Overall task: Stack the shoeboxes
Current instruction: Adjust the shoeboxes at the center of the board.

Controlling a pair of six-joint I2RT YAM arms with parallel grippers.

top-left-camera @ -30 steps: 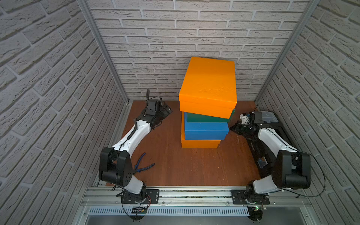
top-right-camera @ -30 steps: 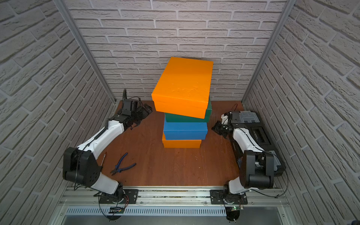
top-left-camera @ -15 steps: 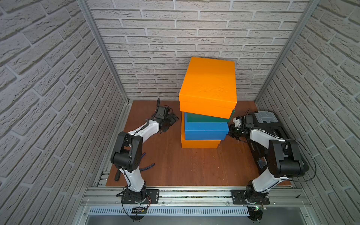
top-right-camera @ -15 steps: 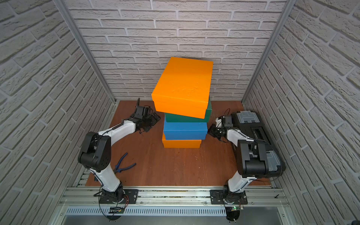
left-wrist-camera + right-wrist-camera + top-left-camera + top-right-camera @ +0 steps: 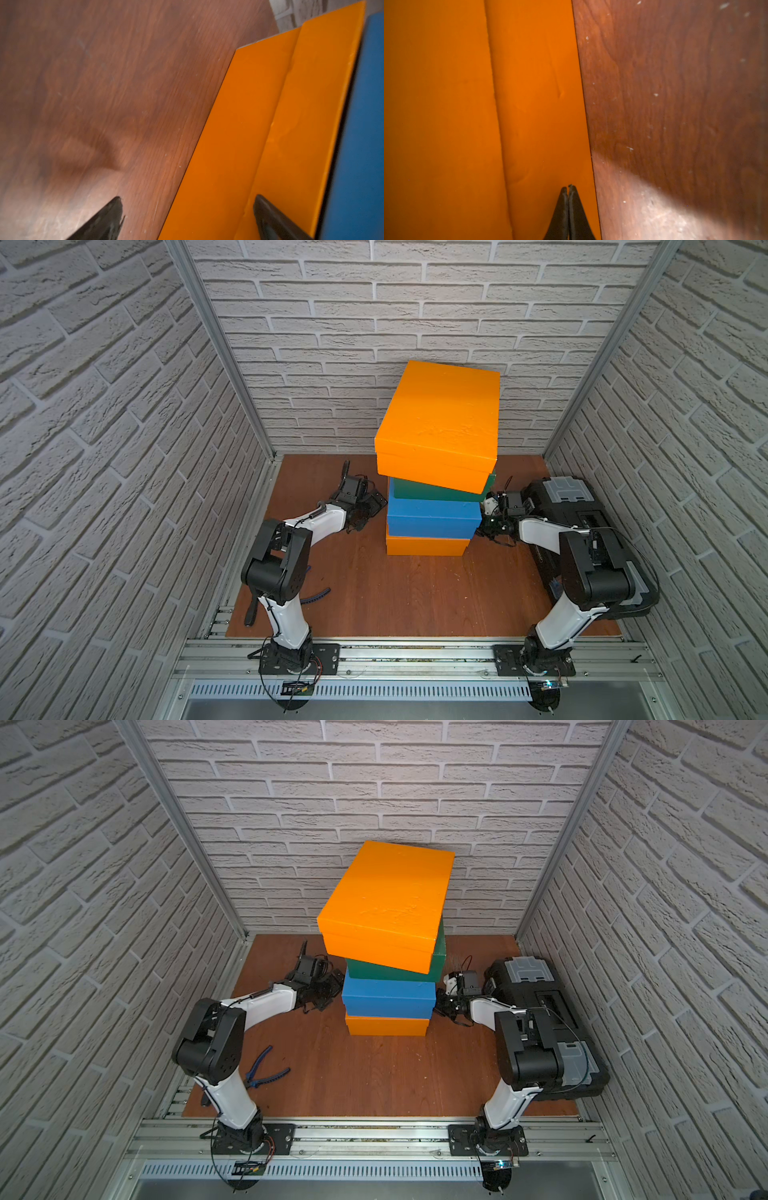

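- Piled on the wooden tabletop (image 5: 395,593), all smooth cardboard: bottom orange box (image 5: 426,545), blue box (image 5: 432,516), green box (image 5: 428,490), top orange box (image 5: 440,418), crooked.
- Left pincer (image 5: 188,209) gapes wide beside them.
- Right pincer (image 5: 568,187) is pinched closed, pointy tips together.

We are looking at a reddish-brown wooden worktop (image 5: 395,597) filling the lower middle of both top views. The bottom orange shoebox (image 5: 424,546) is sitting directly on it at centre. A black toolbox (image 5: 577,510) is lying along its right edge, and blue-handled pliers (image 5: 258,1064) are lying at lower left.
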